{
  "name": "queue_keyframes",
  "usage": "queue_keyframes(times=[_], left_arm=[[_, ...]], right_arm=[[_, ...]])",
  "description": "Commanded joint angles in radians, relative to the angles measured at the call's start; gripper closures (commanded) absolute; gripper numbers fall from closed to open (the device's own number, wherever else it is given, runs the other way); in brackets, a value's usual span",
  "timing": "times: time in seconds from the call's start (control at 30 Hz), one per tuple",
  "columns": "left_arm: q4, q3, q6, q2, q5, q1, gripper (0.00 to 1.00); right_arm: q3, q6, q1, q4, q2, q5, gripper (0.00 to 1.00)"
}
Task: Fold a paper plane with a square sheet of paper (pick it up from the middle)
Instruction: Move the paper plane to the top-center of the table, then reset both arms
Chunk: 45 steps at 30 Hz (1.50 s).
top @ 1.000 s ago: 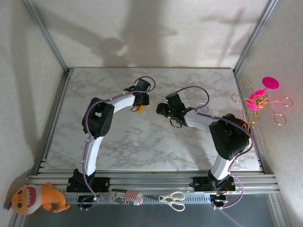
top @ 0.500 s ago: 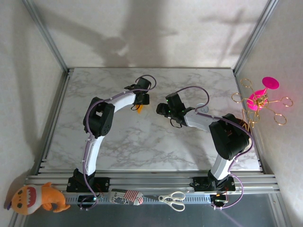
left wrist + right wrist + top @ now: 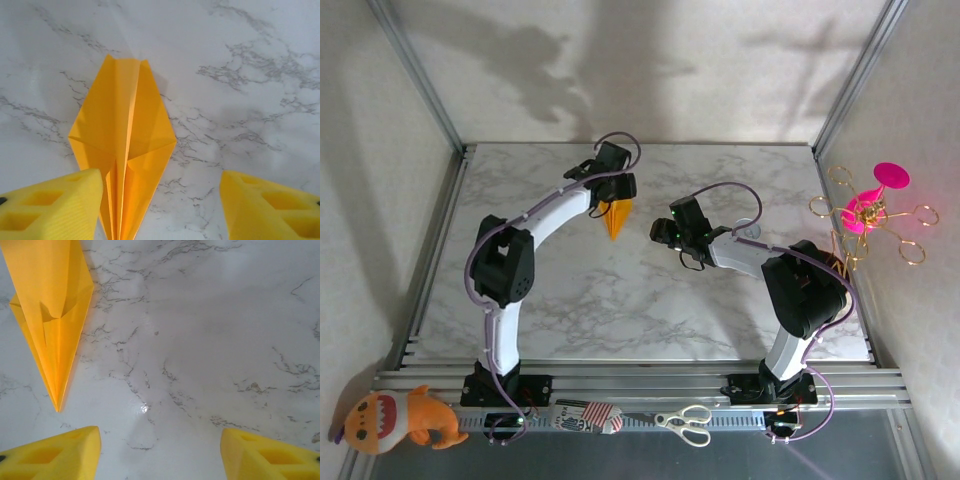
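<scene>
The orange-yellow paper plane [image 3: 616,218] lies flat on the marble table [image 3: 620,300], a slim dart with a lengthwise centre crease and its point toward the near side. My left gripper [image 3: 613,192] hovers just behind its wide end and is open. In the left wrist view the paper plane [image 3: 122,150] runs down beside the left pad [image 3: 50,205], with nothing pinched in the left gripper [image 3: 160,210]. My right gripper [image 3: 666,232] stands open to the right of the plane. Its wrist view has the paper plane [image 3: 50,305] at upper left and bare marble inside the right gripper [image 3: 160,452].
A pink and gold wire stand [image 3: 868,212] sits off the table's right edge. Scissors [image 3: 686,421], a small striped item [image 3: 588,417] and an orange plush toy [image 3: 395,418] lie along the front rail. Aluminium frame posts bound the table.
My left arm has risen straight up, lifting its gripper away from the plane, so more of the dart now shows from above. The right arm has not moved.
</scene>
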Motion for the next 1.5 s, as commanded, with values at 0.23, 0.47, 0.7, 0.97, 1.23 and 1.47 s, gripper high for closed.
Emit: queue_keyframes(times=[0.23,0.47,0.7,0.97,1.23,1.47], left_arm=[[0.226,-0.43,-0.017,-0.545,-0.3,0.112,0.07],[0.56,-0.874,0.031,-0.873,-0.58,0.193,0.01],[0.907,-1.241,0.035,-0.984,-0.675,0.311,0.0],[1.266,-1.453,0.207,-0.915,-0.515,0.387,0.0],[1.637,-1.606,0.302,-0.822,-0.213,0.405,0.0],[1.8,-1.616,0.336,-0.711,-0.094,0.417,0.01]], right_arm=[[0.031,-0.189,-0.036,0.007,-0.143,0.206,0.13],[-0.089,-0.409,-0.05,0.207,-0.288,0.462,0.01],[-0.409,-0.605,-0.092,0.594,-0.428,0.587,0.01],[-0.646,-0.81,-0.18,0.881,-0.438,0.557,0.01],[-0.771,-0.855,-0.259,1.123,-0.36,0.409,0.01],[-0.827,-0.868,-0.364,1.238,-0.336,0.226,0.01]])
